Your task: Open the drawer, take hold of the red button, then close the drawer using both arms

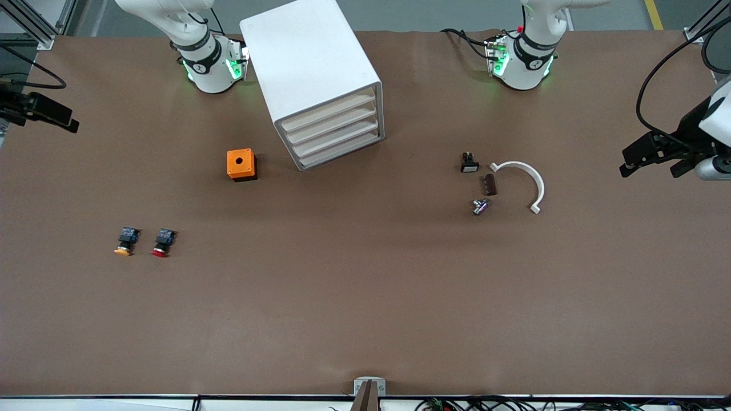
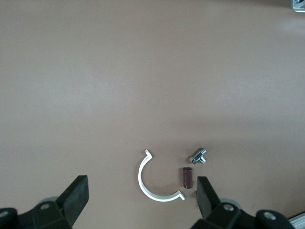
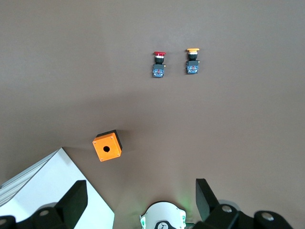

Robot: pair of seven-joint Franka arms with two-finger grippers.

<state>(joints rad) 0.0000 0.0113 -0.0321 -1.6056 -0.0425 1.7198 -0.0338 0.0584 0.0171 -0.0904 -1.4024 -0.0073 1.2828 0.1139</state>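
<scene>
Currently the right claw (image 1: 43,111) hangs at the far left edge of the front frame, over the tabletop's (image 1: 365,297) rim, and the right wrist view shows its fingers (image 3: 74,202) spread wide with nothing between them. In the lower left of the front frame two small push buttons lie just beside each other: the yellow-capped button (image 1: 125,241) and, a little further right, the button (image 1: 162,242) with the red cap. Both rest on their sides on the bare brown surface, caps turned toward the bottom of the frame. Above them, left of centre, sits an orange cube (image 1: 240,164) with a round hole in its top face.

Just right of the cube, in the upper middle, stands the white cabinet (image 1: 311,68), turned at an angle. Its four stacked fronts face the lower right of the frame, and the drawer (image 1: 337,132) sits flush with the others, all of them pushed in.

Right of centre is a loose cluster of small parts: a black switch part (image 1: 469,163), a dark brown block (image 1: 490,184), a small metal fitting (image 1: 480,206) and a white curved clip (image 1: 525,181).

At the far right edge the left claw (image 1: 657,154) hovers over the tabletop near its end; the left wrist view shows its fingers (image 2: 76,198) wide apart and empty, above the clip (image 2: 155,183), the block (image 2: 188,177) and the fitting (image 2: 198,156).
</scene>
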